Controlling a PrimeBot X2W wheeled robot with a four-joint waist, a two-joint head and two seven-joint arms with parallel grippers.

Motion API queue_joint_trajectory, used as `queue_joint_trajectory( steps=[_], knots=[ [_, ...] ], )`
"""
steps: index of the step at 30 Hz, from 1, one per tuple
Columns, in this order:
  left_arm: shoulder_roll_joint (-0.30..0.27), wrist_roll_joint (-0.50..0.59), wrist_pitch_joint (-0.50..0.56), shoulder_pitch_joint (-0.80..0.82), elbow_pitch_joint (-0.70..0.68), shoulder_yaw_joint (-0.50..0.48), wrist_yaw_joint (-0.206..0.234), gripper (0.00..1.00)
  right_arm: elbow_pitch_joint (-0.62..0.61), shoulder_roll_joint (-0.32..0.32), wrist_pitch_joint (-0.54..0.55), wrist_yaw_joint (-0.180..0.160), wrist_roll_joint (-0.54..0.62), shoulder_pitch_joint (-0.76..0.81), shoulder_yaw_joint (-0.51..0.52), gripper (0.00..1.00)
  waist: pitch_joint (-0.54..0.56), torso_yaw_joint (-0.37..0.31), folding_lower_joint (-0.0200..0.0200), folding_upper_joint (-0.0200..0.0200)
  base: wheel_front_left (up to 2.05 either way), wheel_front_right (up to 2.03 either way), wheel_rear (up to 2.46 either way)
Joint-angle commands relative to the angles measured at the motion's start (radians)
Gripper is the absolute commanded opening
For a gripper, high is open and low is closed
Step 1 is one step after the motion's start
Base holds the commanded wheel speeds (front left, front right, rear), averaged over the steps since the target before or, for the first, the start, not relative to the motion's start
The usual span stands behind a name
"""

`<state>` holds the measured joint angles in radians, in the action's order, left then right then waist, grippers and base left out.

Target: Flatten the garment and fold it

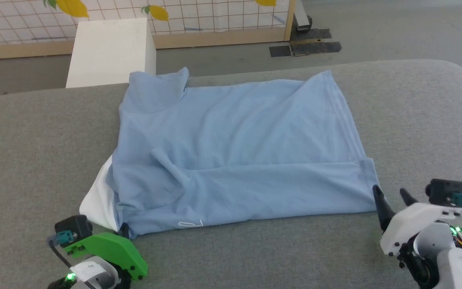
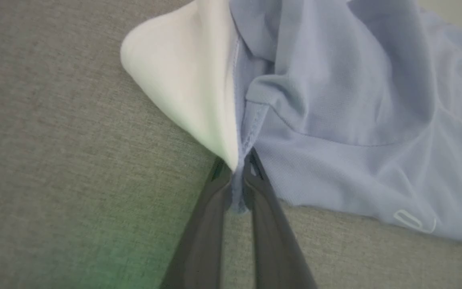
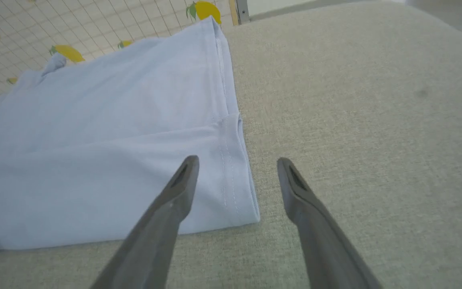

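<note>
The garment (image 1: 235, 152), a light blue T-shirt, lies spread on the grey padded surface (image 1: 34, 152) with its near edge folded over. A white part (image 1: 98, 198) pokes out at its near left corner. My left gripper (image 1: 123, 229) sits at that corner. In the left wrist view its two fingers (image 2: 211, 224) are pinched together on a fold of the garment (image 2: 355, 120) beside the white part (image 2: 191, 80). My right gripper (image 1: 391, 196) stands open at the garment's near right corner. In the right wrist view its fingers (image 3: 175, 200) straddle the hemmed corner (image 3: 239, 192) from above.
A white box (image 1: 110, 52) stands on the floor behind the surface at the far left. Behind it runs a gridded wall panel (image 1: 215, 16) with yellow lemon prints. Dark floor plates (image 1: 307, 46) lie at the far right. Bare grey surface stretches to both sides of the garment.
</note>
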<state>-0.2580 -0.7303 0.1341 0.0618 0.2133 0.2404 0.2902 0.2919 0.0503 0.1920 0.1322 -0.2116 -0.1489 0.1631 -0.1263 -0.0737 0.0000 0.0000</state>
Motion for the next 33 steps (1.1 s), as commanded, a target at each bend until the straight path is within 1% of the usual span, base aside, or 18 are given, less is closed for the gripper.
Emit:
queue_joint_trajectory(
  steps=[1, 2, 5, 11, 12, 13, 14, 15, 17, 21, 24, 29, 33],
  knots=[
    [0.001, 0.006, -0.009, 0.007, 0.0, 0.006, -0.007, 0.0, 0.025, 0.0, 0.069, -0.002, 0.005, -0.027, 0.007, 1.0, -0.007, 0.012, 0.0, 0.0, 0.0, 0.0, 0.0],
    [0.004, 0.006, -0.014, 0.01, 0.0, 0.008, -0.012, 0.0, 0.046, 0.0, 0.14, -0.002, 0.019, -0.042, 0.014, 1.0, -0.011, 0.019, 0.0, 0.0, 0.0, 0.0, 0.0],
    [0.009, 0.013, -0.027, 0.021, -0.001, 0.018, -0.019, 0.0, 0.073, 0.0, 0.284, -0.002, 0.058, -0.081, 0.048, 1.0, -0.023, 0.038, 0.0, 0.0, 0.0, 0.0, 0.0],
    [0.009, 0.031, -0.056, 0.035, 0.001, 0.029, -0.026, 0.0, 0.098, 0.0, 0.497, -0.002, 0.072, -0.12, 0.083, 1.0, -0.043, 0.065, 0.0, 0.0, 0.0, 0.0, 0.0],
    [0.009, 0.032, -0.059, 0.035, 0.002, 0.03, -0.027, 0.0, 0.099, 0.0, 0.524, -0.002, 0.073, -0.12, 0.084, 0.85, -0.044, 0.068, 0.0, 0.0, 0.0, 0.0, 0.0],
    [0.01, 0.034, -0.065, 0.036, 0.003, 0.031, -0.028, 0.0, 0.096, 0.0, 0.553, -0.002, 0.074, -0.119, 0.086, 0.38, -0.045, 0.07, 0.0, 0.0, 0.0, 0.0, 0.0],
    [0.01, 0.035, -0.07, 0.037, 0.004, 0.032, -0.029, 0.0, 0.09, 0.0, 0.571, -0.002, 0.074, -0.117, 0.087, 0.07, -0.045, 0.072, 0.0, 0.0, 0.0, 0.0, 0.0],
    [0.01, 0.039, -0.079, 0.037, 0.004, 0.033, -0.031, 0.0, 0.079, 0.0, 0.586, -0.002, 0.074, -0.114, 0.089, 0.0, -0.044, 0.074, 0.0, 0.0, 0.0, 0.0, 0.0],
    [0.007, 0.048, -0.101, 0.037, 0.003, 0.035, -0.037, 0.0, 0.048, 0.0, 0.588, -0.002, 0.058, -0.105, 0.082, 0.0, -0.038, 0.077, 0.0, 0.0, 0.0, 0.0, 0.0],
    [-0.008, 0.073, -0.152, 0.029, -0.004, 0.033, -0.038, 0.0, -0.041, 0.0, 0.511, -0.002, 0.01, -0.065, 0.072, 0.0, -0.008, 0.079, 0.0, 0.0, 0.0, 0.0, 0.0],
    [-0.031, 0.092, -0.158, 0.006, -0.02, 0.035, -0.028, 0.0, -0.121, 0.0, 0.462, -0.002, -0.019, -0.007, 0.068, 0.0, 0.018, 0.078, 0.0, 0.0, 0.0, 0.0, 0.0],
    [-0.087, 0.113, -0.11, -0.085, -0.112, 0.033, 0.018, 0.0, -0.269, 0.0, 0.429, -0.002, -0.064, 0.113, 0.066, 0.0, 0.055, 0.069, 0.0, 0.0, 0.0, 0.0, 0.0],
    [-0.124, 0.114, -0.031, -0.183, -0.204, 0.041, 0.065, 0.0, -0.353, 0.0, 0.451, -0.002, -0.085, 0.213, 0.083, 0.0, 0.07, 0.067, 0.0, 0.0, 0.0, 0.0, 0.0]
  ],
)
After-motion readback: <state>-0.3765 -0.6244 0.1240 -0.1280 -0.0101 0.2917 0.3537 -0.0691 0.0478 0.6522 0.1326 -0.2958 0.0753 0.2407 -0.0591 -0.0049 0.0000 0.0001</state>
